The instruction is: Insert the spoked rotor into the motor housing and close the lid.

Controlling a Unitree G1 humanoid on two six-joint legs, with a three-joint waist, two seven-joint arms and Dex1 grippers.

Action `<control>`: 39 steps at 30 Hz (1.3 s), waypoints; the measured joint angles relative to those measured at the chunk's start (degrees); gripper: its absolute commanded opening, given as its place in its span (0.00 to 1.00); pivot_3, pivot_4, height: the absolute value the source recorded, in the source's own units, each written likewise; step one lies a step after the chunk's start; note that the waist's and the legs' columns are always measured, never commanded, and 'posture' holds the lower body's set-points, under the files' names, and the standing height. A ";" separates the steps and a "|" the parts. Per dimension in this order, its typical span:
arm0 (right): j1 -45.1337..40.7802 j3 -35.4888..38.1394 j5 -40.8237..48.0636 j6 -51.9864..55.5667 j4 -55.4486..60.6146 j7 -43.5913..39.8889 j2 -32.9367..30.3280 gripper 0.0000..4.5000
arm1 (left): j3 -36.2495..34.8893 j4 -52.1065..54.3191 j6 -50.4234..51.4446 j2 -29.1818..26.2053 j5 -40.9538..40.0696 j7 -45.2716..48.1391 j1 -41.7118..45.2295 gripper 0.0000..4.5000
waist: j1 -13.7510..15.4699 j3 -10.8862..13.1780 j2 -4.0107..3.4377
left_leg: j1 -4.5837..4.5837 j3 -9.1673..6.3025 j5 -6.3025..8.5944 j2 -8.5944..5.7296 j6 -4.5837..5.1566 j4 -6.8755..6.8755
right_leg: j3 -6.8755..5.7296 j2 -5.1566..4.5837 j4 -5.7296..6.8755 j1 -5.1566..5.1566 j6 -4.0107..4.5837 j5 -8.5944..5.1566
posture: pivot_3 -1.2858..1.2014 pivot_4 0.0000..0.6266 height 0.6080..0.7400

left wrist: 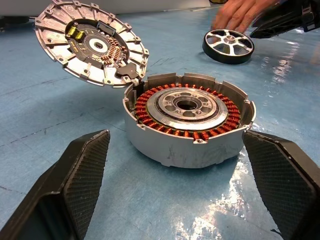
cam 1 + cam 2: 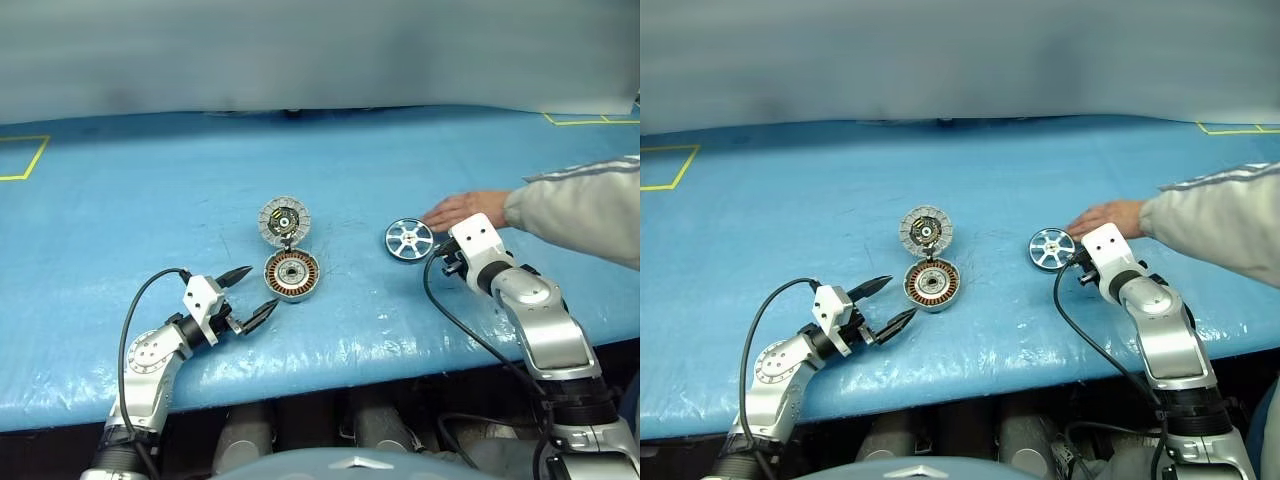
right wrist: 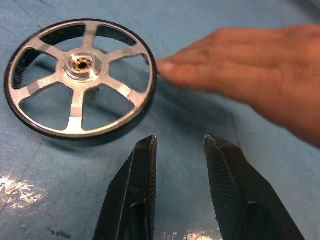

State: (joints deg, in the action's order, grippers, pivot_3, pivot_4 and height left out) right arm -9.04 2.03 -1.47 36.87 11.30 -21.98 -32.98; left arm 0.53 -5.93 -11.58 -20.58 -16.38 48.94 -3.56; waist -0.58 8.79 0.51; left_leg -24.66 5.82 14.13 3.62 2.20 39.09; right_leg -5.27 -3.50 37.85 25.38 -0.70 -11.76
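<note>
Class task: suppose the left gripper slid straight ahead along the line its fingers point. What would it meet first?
Most likely the motor housing: it sits straight ahead of the open left gripper, between its fingers' lines, with bare blue table before it.
</note>
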 measured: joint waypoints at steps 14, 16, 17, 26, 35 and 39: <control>-0.78 0.06 4.85 1.22 4.65 -2.83 1.94 0.34 | 0.02 -0.20 -0.05 -0.06 0.04 -0.08 -0.02 1.00 | -0.02 0.00 0.00 | 0.00 0.00 0.00 0.02 0.00 0.01 | 0.01 0.00 0.00 0.00 -0.01 0.01 | 0.52 0.24 1.00; -1.21 0.05 4.85 1.22 4.61 -2.87 1.93 0.34 | 0.01 -0.20 -0.08 -0.06 0.04 -0.11 -0.07 1.00 | 0.00 0.00 0.00 | 0.00 0.00 0.00 0.02 0.00 0.01 | 0.00 0.00 0.00 0.00 -0.01 0.01 | 0.52 0.24 1.00; -1.25 0.05 4.85 1.21 4.56 -2.91 1.93 0.34 | 0.01 -0.20 -0.08 -0.06 0.04 -0.12 -0.14 1.00 | 0.00 0.00 0.00 | 0.00 -0.01 0.00 0.02 0.00 0.00 | 0.00 0.00 0.00 0.00 -0.01 0.01 | 0.52 0.24 1.00; -1.24 0.04 5.21 1.22 4.44 -3.14 2.06 0.34 | 0.01 -0.20 -0.09 -0.15 0.05 -0.15 -0.27 1.00 | -0.02 0.00 0.00 | 0.00 0.00 0.00 0.02 0.00 0.01 | 0.01 0.00 0.00 -0.01 -0.02 0.01 | 0.52 0.24 1.00; -1.54 -0.57 13.46 2.68 5.11 -8.93 5.99 0.34 | 0.05 -0.76 -0.08 -0.19 0.08 -0.07 0.07 1.00 | -0.04 0.00 0.00 | 0.01 -0.01 0.00 0.03 0.01 0.01 | 0.00 0.01 0.01 -0.02 -0.03 0.02 | 0.52 0.24 1.00; -3.50 -3.90 15.68 1.10 4.27 -13.12 6.41 0.34 | 0.06 -0.94 -0.09 -0.18 0.08 -0.06 0.48 1.00 | -0.04 0.00 0.00 | 0.01 -0.01 0.00 0.04 0.01 0.03 | 0.01 0.00 0.01 -0.02 -0.04 0.02 | 0.52 0.24 1.00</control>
State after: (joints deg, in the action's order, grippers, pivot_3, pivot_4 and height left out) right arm -12.55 -1.87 14.21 37.97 15.57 -35.10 -26.57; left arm 0.59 -6.87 -11.67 -20.77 -16.30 48.87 -3.08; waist -0.62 8.79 0.51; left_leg -24.65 5.82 14.12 3.66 2.21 39.12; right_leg -5.26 -3.50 37.86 25.35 -0.74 -11.74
